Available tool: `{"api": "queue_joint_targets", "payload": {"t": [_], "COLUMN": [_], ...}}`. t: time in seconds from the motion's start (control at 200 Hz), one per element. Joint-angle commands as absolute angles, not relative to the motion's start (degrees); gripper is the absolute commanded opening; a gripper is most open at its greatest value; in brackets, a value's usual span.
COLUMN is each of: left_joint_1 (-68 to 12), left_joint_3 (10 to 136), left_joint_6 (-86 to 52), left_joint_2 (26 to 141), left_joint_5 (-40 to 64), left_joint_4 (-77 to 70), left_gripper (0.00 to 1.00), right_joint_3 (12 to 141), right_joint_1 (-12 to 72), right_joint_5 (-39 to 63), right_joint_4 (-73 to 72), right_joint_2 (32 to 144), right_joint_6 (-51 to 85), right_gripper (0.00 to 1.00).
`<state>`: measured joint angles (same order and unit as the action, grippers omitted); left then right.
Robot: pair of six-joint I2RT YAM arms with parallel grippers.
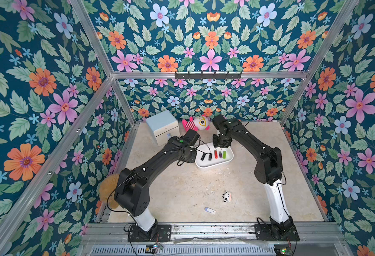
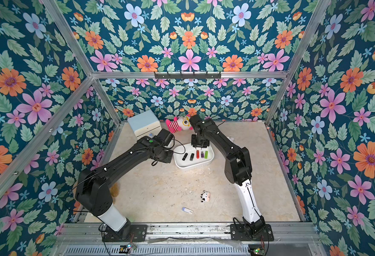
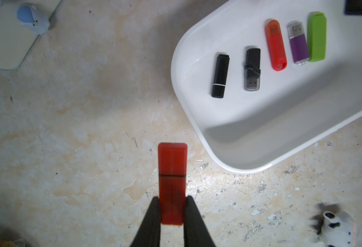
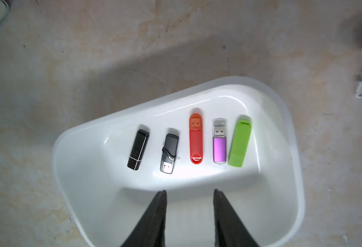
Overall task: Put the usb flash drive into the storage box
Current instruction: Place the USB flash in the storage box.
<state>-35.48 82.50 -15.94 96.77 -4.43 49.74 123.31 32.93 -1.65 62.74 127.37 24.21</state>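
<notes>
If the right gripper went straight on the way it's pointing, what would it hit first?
Probably the bare floor of the storage box, just short of the orange-red flash drive; depth is unclear. The right gripper is open and empty.

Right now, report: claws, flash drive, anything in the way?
Left claw shut on red flash drive, short of storage box. Right claw open over box, possibly obstructing.

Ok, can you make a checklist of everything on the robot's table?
Surface: beige table, scuffed.
Job's things: storage box holds five flash drives; red flash drive held; white flash drive loose on table.
Clutter: drawer cabinet, striped plush, cow toy.
Grippers: left gripper shut on red flash drive; right gripper open, empty, above box.
Cables: black cable along right arm.
Surroundings: floral walls, metal frame.
</notes>
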Motion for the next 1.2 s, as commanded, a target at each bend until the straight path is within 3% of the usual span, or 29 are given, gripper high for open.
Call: {"api": "queue_joint_targets", "payload": {"t": [0.0, 0.54, 0.745, 1.2], "left_joint_1": [-36.1, -38.6, -39.3, -39.7], "left_joint_3": [85.2, 101.1, 104.4, 104.9], "left_joint_6": [-14.1, -10.6, -10.5, -12.2], "left_joint_2": [99.5, 118.2, 123.4, 127.8], "left_joint_5": [-4.1, -0.3, 0.9, 1.8], "left_joint_4": [49.5, 46.5, 45.8, 45.3], "left_gripper": [0.00, 0.00, 0.00, 0.00], "right_joint_3": [119.8, 86.7, 82.0, 78.8], "right_joint_1": [32.4, 25.8, 24.5, 22.2], "right_joint_5": [-6.4, -9.0, -9.4, -9.1], "right_joint_4": [63.7, 57.4, 58.1, 58.4], "right_joint_2": [123.7, 98.5, 91.5, 87.2], "right_joint_6": [25.9, 30.3, 30.7, 30.3], "right_gripper": [0.41, 0.46, 0.46, 0.46]}}
